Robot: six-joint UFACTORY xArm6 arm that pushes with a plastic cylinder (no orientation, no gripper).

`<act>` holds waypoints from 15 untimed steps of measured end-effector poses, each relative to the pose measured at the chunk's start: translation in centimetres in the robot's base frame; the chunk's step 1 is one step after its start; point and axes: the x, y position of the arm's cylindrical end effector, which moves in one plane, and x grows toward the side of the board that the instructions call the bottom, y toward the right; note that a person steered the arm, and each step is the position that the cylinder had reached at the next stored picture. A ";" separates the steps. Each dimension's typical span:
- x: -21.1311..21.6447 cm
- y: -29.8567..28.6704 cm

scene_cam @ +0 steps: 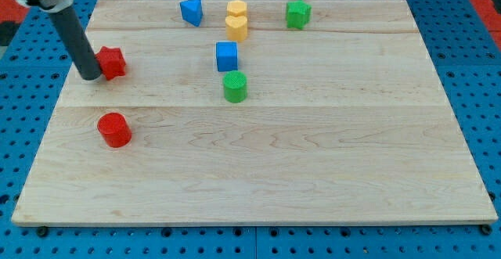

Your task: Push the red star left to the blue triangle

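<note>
The red star [112, 62] lies near the board's left edge in the upper part of the view. The blue triangle [191, 12] lies near the view's top, to the upper right of the star. My tip [88, 77] rests on the board just left of the red star, touching or almost touching its left side. The dark rod rises from there to the view's top left.
A red cylinder [114, 129] lies below the star. A blue cube [226, 56] and a green cylinder [234, 86] sit near the middle. Two yellow blocks [236, 20] and a green block [297, 13] lie along the top. The wooden board [313, 157] sits on a blue pegboard.
</note>
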 end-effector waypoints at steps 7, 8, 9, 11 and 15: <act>-7.0 4.7; -4.2 5.4; -5.1 7.2; -10.0 7.1; -9.3 5.1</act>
